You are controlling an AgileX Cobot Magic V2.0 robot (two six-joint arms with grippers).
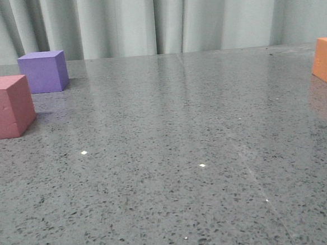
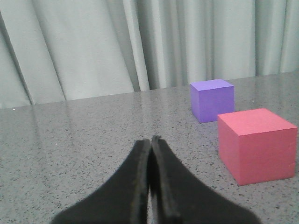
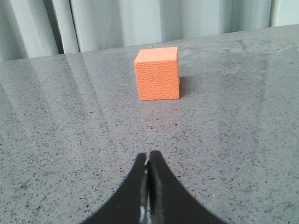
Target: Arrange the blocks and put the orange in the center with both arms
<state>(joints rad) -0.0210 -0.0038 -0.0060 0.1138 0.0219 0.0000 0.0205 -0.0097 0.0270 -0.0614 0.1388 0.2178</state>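
Though grippers closed, front hides them

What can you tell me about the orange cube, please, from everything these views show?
The orange cube is a bright orange foam-looking block with a pebbled surface and crisp edges. It sits flat and upright on the speckled grey table, alone at the far right, cut off by the front view's edge. Nothing touches it; the right gripper, fingers together, faces it from a distance.
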